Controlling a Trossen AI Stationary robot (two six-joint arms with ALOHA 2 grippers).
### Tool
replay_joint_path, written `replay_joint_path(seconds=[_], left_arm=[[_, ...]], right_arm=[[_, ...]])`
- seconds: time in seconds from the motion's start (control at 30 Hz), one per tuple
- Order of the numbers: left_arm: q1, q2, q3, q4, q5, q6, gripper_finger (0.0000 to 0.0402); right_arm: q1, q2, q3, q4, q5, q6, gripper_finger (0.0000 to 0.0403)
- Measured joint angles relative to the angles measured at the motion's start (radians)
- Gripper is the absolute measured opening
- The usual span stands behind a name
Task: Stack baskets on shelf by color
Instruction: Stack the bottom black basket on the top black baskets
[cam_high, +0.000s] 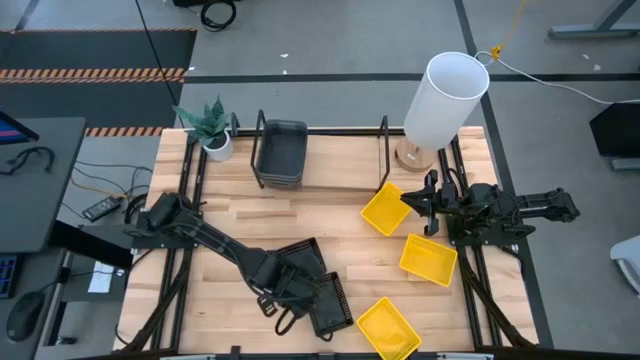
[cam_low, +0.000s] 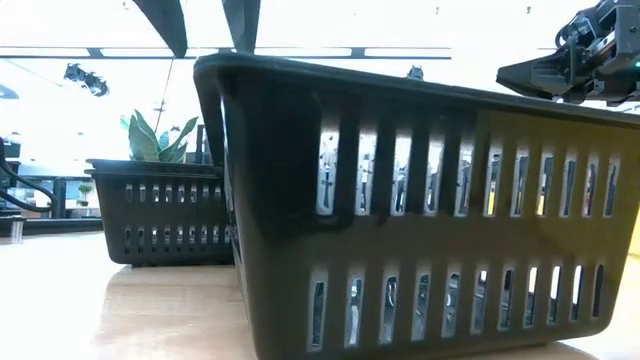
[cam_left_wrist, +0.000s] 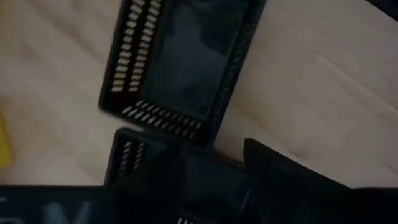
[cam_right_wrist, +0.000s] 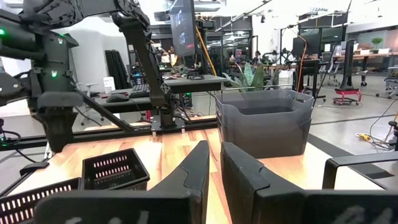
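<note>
1. Black mesh baskets (cam_high: 312, 283), lying at the table's near edge directly beneath the left gripper (cam_high: 283, 292); probably light, stiff plastic, thin-walled and slick.
2. Best taken by a rim wall, one finger inside, one outside.
3. Left jaws part open above the baskets, holding nothing.
4. Grey baskets (cam_high: 281, 152) stacked on the wire shelf (cam_high: 322, 158), well beyond those jaws.
5. Yellow baskets (cam_high: 385, 209) just beside the right gripper (cam_high: 424, 206); jaws nearly closed, empty.
</note>
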Motion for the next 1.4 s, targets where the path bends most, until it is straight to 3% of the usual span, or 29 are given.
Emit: replay_joint_path(seconds=[0.4, 1.03, 1.2, 1.4], left_arm=[[-0.007, 0.112, -0.001, 0.079, 0.086, 0.118, 0.016], [-0.017, 0.199, -0.002, 0.218, 0.074, 0.178, 0.0157], [-0.016, 0.205, -0.001, 0.214, 0.074, 0.18, 0.0124], [-0.017, 0.207, -0.002, 0.212, 0.074, 0.163, 0.0055]], right_arm=[[0.0, 0.0, 0.0, 0.001, 0.0, 0.0, 0.0045], [0.0, 0.0, 0.0, 0.002, 0.0, 0.0, 0.0045], [0.0, 0.0, 0.0, 0.008, -0.001, 0.0, 0.0045], [0.0, 0.0, 0.0, 0.007, 0.0, 0.0, 0.0045]])
